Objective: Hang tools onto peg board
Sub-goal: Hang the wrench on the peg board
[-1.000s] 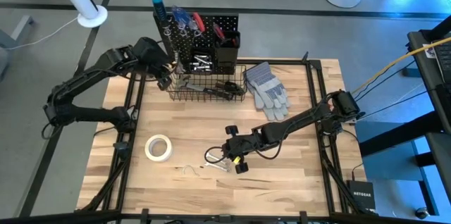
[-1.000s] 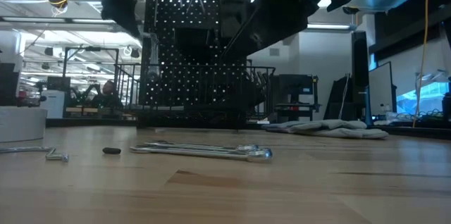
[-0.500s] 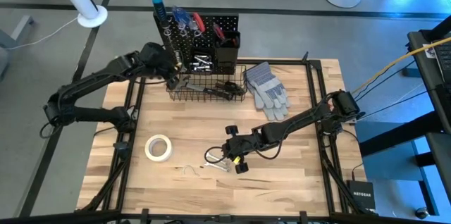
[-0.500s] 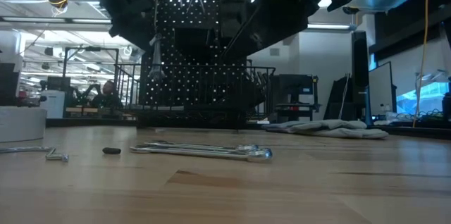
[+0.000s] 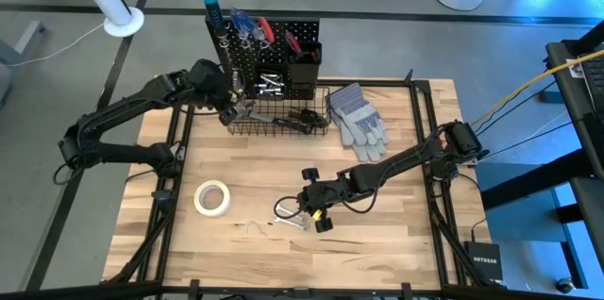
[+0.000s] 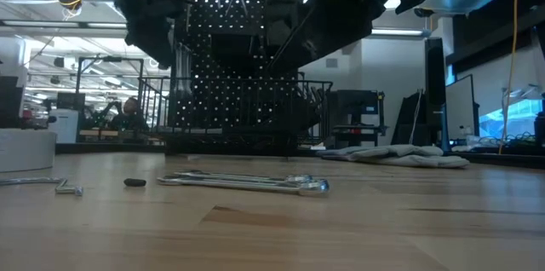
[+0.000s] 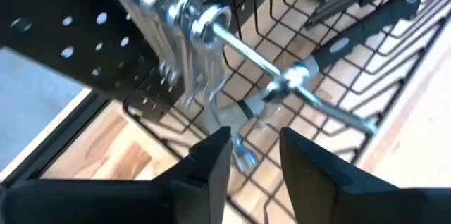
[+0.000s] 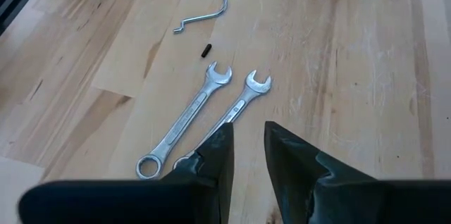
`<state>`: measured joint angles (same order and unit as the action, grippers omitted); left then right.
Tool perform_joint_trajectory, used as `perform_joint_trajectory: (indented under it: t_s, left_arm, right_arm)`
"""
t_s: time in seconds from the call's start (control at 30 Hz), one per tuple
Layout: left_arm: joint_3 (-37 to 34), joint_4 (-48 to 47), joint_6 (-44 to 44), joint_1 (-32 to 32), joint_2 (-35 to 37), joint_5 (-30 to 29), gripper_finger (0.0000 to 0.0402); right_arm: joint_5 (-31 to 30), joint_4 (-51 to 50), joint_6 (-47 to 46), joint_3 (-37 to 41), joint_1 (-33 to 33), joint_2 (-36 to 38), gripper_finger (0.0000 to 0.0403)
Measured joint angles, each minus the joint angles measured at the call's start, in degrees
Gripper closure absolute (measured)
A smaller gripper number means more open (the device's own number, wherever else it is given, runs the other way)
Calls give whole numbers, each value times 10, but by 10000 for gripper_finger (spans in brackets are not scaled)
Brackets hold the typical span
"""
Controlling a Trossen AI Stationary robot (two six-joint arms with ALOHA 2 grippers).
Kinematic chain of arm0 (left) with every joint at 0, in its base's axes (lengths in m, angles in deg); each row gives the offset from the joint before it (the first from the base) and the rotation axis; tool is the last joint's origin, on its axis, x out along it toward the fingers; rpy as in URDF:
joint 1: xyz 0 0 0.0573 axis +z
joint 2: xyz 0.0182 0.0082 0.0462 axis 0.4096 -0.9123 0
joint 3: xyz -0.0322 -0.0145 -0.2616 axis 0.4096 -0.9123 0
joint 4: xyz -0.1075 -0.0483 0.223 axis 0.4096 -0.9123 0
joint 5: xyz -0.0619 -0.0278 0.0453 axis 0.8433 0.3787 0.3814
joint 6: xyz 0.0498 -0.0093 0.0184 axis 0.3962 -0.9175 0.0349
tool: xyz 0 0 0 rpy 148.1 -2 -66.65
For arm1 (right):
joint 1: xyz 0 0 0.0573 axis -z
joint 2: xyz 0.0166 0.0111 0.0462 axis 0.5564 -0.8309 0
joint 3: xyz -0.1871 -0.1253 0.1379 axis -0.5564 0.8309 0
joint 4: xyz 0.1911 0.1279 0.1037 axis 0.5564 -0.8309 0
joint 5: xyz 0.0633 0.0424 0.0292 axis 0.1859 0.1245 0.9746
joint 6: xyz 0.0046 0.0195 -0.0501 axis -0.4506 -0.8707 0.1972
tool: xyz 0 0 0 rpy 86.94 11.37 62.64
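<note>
Since a second ago the left gripper (image 5: 229, 104) has moved down a little by the hooks at the panel's edge and its fingers (image 7: 211, 164) have parted; the right arm has not shifted. Peg board (image 5: 283, 38): upright black perforated panel, silver hooks, black box bins, with a wire basket (image 5: 278, 128) at its foot directly ahead of and below the left gripper. Hanging wrenches (image 7: 180, 20): a cluster of silver ring-ended wrenches threaded on a hook (image 7: 282, 76) immediately in front of the left fingers, their long axes hanging downward along the panel. The left fingers stand apart with a clear gap and appear to grip nothing; contact with the nearest wrench cannot be confirmed. Right gripper (image 8: 246, 150): low over the table (image 5: 406, 243), fingers narrowly spread, holding nothing. Two silver wrenches (image 8: 204, 115) lie flat just ahead of it, side by side, long axes pointing away from the gripper, open jaws at the far end. Beyond them lie a loose hook (image 8: 206, 9) and a small black piece (image 8: 206, 50).
</note>
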<state>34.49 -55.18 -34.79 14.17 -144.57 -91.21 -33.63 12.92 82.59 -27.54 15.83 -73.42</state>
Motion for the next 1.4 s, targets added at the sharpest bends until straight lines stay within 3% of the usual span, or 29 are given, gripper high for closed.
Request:
perform_joint_trajectory:
  t_s: [0.33, 0.57, 0.77, 0.97, 1.2, 1.4]
  left_arm:
    - [100, -188, -18, -68, 49, 4, 271]
    - [107, -197, -82, -214, 115, 79, 274]
    - [47, -58, -157, -398, 119, 75, 275]
    - [-45, 121, -202, -537, 57, 28, 275]
    - [-77, 260, -210, -625, -98, -75, 275]
    - [-77, 412, -206, -650, -239, -90, 275]
  right_arm:
    - [0, -1, -1, 0, 0, 0, 318]
    - [0, -7, -4, 0, 0, 0, 318]
    - [0, -5, -16, 0, -5, 0, 318]
    - [-1, -32, -47, 0, -27, 0, 318]
    - [-1, -35, -85, 0, -69, 0, 318]
    - [-51, -25, -131, 0, -108, -3, 318]
